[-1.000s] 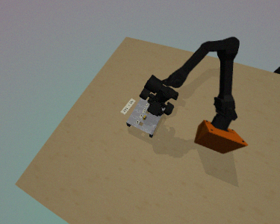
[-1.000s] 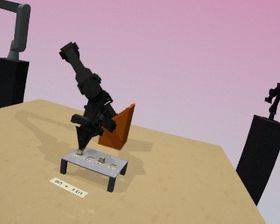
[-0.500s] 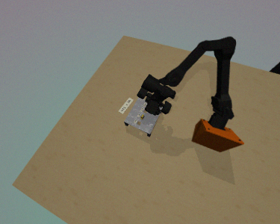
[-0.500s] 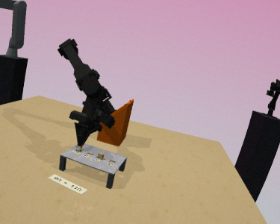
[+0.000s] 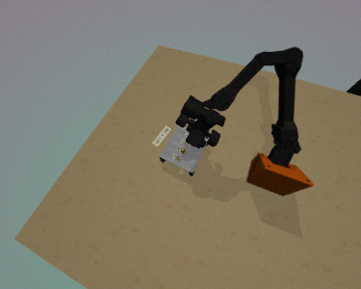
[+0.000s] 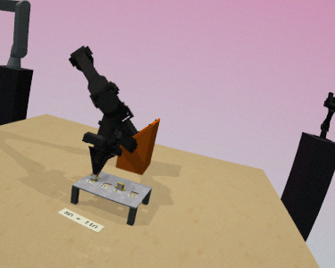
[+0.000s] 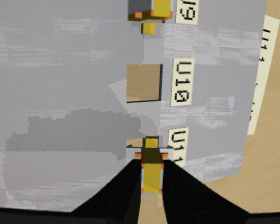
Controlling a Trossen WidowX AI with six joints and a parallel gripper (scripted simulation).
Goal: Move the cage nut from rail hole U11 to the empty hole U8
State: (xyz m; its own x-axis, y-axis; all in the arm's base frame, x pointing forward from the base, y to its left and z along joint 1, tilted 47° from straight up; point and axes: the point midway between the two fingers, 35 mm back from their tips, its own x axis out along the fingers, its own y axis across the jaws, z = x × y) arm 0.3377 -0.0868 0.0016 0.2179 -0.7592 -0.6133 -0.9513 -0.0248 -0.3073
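Observation:
The cage nut [image 7: 152, 175] [image 6: 95, 178], yellow with orange edges, is pinched at rail hole U11. My gripper [image 7: 151, 167] [image 6: 95, 174] is shut on it from above. The nut covers most of the hole; a strip of the opening shows at its left in the wrist view. Whether its wings are clear of the grey rail plate [image 7: 60, 90] [image 6: 118, 198] [image 5: 192, 159] is hidden. The other nut [image 7: 161, 7] [image 6: 121, 186] [image 5: 182, 150] sits at U9. Hole U8 [image 6: 133, 194] [image 5: 178, 158] is empty and outside the wrist view.
Hole U10 [image 7: 144, 83] [image 6: 106, 185] is empty, between the two nuts. The plate stands on short dark legs [image 6: 131, 215]. A white label strip [image 5: 161, 136] [image 6: 81, 220] [image 7: 261, 75] lies beside it. An orange wedge block [image 5: 278, 175] [image 6: 142, 152] stands under the arm's base.

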